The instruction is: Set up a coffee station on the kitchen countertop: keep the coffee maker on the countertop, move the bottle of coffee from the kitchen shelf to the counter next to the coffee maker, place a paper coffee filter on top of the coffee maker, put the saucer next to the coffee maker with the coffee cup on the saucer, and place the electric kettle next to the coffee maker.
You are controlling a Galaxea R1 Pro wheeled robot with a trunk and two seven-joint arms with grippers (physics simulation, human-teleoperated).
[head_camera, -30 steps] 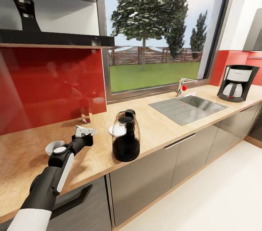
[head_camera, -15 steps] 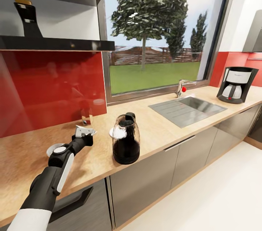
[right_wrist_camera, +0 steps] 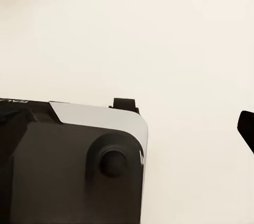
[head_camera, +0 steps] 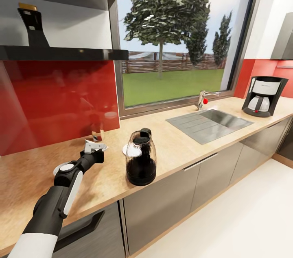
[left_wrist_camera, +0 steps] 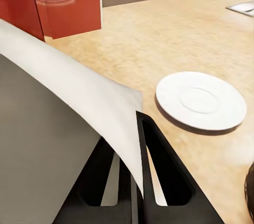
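Currently: left gripper (head_camera: 94,147) clenched on paper coffee filter (left_wrist_camera: 79,107), held over near-left countertop (head_camera: 183,144). Coffee maker (head_camera: 263,96) stands far right, well apart. Carry level, grip unchanged, lest the thin cone crumple. Right gripper's state: cannot tell.

On the worktop (head_camera: 179,148), the electric kettle (head_camera: 141,159) stands centre frame, saucer (head_camera: 125,149) behind it, coffee maker (head_camera: 263,96) far right.

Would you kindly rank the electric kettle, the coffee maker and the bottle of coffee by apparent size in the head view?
1. electric kettle, though it stands nearest the camera.
2. coffee maker, then bottle of coffee, both farther off.
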